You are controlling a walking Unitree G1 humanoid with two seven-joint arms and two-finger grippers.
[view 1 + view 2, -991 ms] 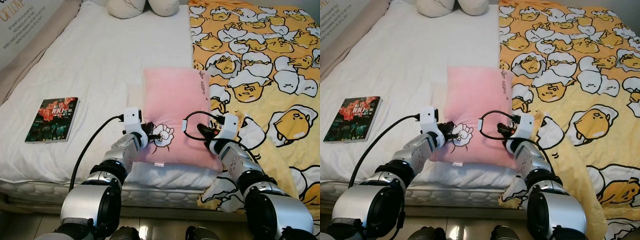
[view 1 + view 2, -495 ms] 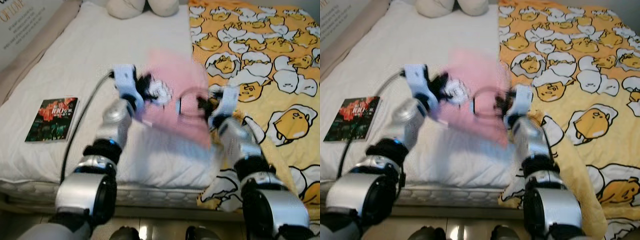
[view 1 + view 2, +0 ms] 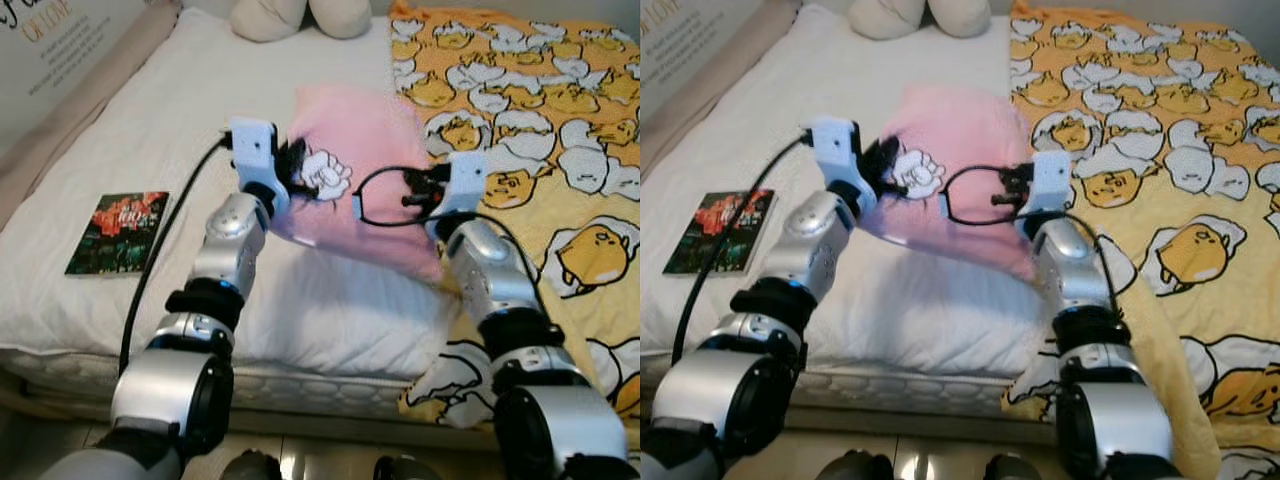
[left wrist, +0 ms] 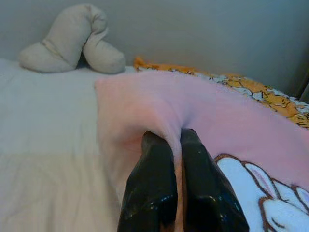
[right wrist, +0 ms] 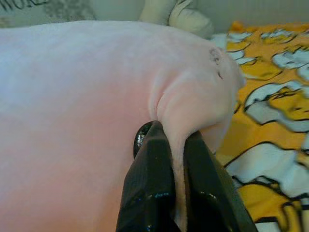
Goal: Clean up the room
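You had the pink pillow (image 3: 355, 170) lifted off the bed (image 3: 150, 120), held between both arms above the white sheet. The left gripper (image 4: 176, 145) was pinched closed on a fold of pink fabric at the pillow's left near corner, right beside the printed white cartoon rabbit (image 3: 325, 175). The right gripper (image 5: 176, 140) was likewise clamped on a ridge of fabric at the pillow's right near corner, fabric squeezed between its two black fingers (image 5: 149, 179). The pillow sagged between the two grips, its far edge tilted up toward the head of the bed and its lower right corner drooping past your right forearm.

Relative to the pillow: the yellow cartoon-print blanket (image 3: 540, 130) lay just to its right, covering that half of the bed. Two beige cushions (image 3: 300, 15) sat beyond it at the head of the bed, well apart. A book (image 3: 118, 232) with a dark red cover lay flat on the sheet to its left, well apart, near the bed's near edge. A black cable (image 3: 165, 250) ran along your left arm, and another looped at the right wrist in front of the pillow.
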